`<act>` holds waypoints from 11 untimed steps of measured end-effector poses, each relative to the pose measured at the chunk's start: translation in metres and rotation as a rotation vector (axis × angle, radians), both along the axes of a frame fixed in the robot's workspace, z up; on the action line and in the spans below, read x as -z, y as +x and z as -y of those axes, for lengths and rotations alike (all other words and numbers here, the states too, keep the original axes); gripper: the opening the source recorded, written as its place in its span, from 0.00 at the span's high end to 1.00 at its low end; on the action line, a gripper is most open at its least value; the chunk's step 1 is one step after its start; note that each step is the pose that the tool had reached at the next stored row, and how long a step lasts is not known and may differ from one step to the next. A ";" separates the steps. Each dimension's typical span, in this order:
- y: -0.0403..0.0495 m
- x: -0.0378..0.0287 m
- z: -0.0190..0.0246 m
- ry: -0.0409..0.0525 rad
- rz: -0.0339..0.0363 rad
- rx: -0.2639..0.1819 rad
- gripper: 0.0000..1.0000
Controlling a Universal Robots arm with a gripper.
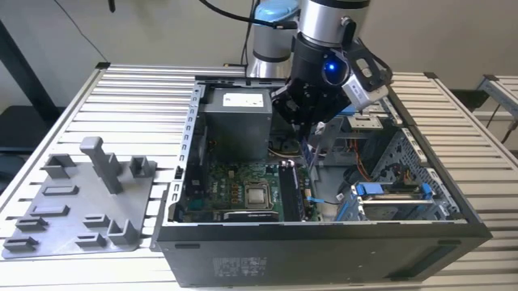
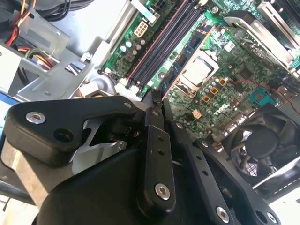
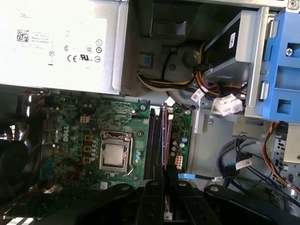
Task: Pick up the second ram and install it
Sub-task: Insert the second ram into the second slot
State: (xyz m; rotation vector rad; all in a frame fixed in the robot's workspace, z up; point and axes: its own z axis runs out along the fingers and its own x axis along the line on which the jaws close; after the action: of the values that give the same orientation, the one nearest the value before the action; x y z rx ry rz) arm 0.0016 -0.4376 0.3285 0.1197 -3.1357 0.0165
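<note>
The second ram (image 1: 309,159), a thin, flat, dark board seen nearly edge-on, hangs pinched between the black fingers (image 2: 154,140) of the gripper (image 1: 312,130), which are drawn narrow on its upper end. Below the fingertips run the long black memory slots (image 3: 154,140) of the green motherboard (image 3: 93,117). The square, metal-lidded processor (image 3: 115,155) lies to one side of them, and the grey sheet-metal power supply (image 3: 61,42) sits beyond. My judgement of the risk: if the stick hangs even slightly tilted, its edge could miss the narrow groove, jam on a latch, or slip in the smooth fingers when pressed.
</note>
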 end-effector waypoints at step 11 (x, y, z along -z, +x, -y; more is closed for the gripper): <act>-0.0001 0.0175 0.0000 -0.0012 0.0000 0.067 0.86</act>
State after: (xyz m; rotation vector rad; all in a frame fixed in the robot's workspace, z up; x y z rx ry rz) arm 0.0015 -0.4377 0.3110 0.0139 -3.1376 0.0182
